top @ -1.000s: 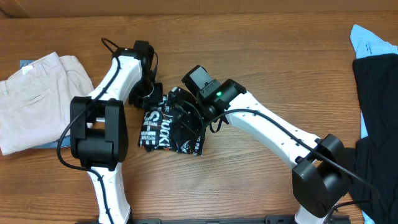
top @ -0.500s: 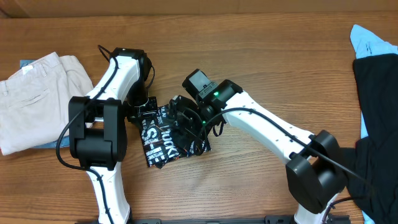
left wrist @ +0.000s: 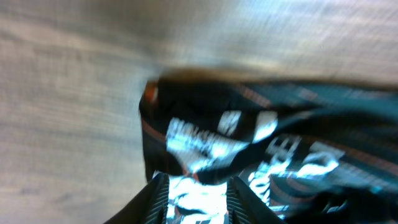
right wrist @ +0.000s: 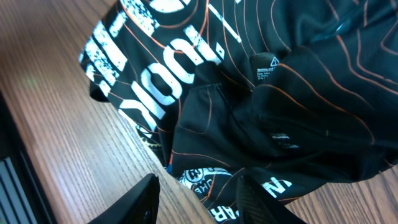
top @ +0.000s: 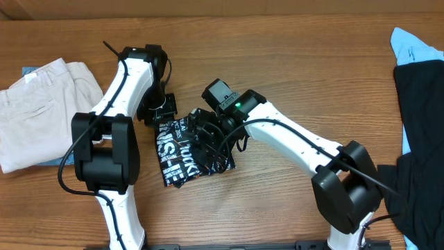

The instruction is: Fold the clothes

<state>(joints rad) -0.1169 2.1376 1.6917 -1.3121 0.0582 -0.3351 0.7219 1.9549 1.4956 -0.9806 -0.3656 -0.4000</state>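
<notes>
big wooden tabletop (top: pixel 291 62) fills the whole overhead view. two white-and-black arms reach in from the near edge, the left arm (top: pixel 125 76) going up and curling back down, the right arm (top: pixel 291 142) stretched diagonally toward the middle. plain black cloth (top: pixel 420 139) hangs in at the far right edge with a light-blue cloth (top: pixel 409 45) poking out above it. beige trousers (top: pixel 35 111) lie folded at the far left, well apart from the action.

the clothes (top: pixel 184 156) sit in a crumpled, roughly folded bundle on the tabletop, middle-left, between the two arms, white block lettering facing up.

left gripper (top: pixel 161 111) is at the bundle's top-left corner. its wrist view is blurry, but the jaws are apart with fabric showing below the gap. right gripper (top: pixel 205 135) hangs over the bundle's upper right part, jaws apart too, nothing clamped, orange-lined cloth right under them.
</notes>
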